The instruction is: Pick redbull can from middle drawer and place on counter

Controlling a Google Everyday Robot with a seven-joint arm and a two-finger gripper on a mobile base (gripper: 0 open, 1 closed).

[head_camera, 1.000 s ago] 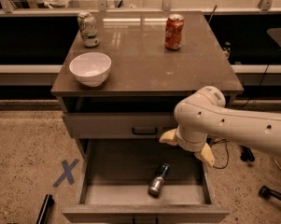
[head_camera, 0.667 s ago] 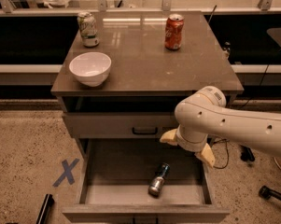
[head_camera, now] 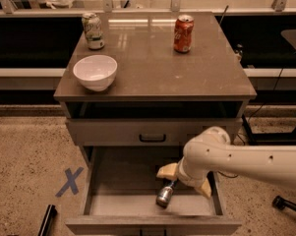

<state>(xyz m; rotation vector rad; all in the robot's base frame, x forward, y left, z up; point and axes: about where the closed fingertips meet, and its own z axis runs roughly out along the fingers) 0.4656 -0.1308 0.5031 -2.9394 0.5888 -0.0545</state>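
Note:
The redbull can (head_camera: 164, 193) lies on its side on the floor of the open middle drawer (head_camera: 113, 181), its shiny silver end towards the front. My gripper (head_camera: 186, 180) hangs in the drawer right over the can's far end. It is open, with one tan finger (head_camera: 167, 171) left of the can and the other at the right. The can's blue body is partly hidden under the wrist. The counter (head_camera: 152, 68) is the cabinet's glossy top above.
On the counter stand a white bowl (head_camera: 95, 72) at front left, a green-white can (head_camera: 93, 31) at back left and an orange-red soda can (head_camera: 183, 33) at back right. A shallow shut drawer with a black handle (head_camera: 152, 138) sits above the open one. A blue X (head_camera: 69, 182) marks the floor at left.
My gripper has come down and a little left into the drawer, from beside the upper drawer front to just over the can. The can has not moved.

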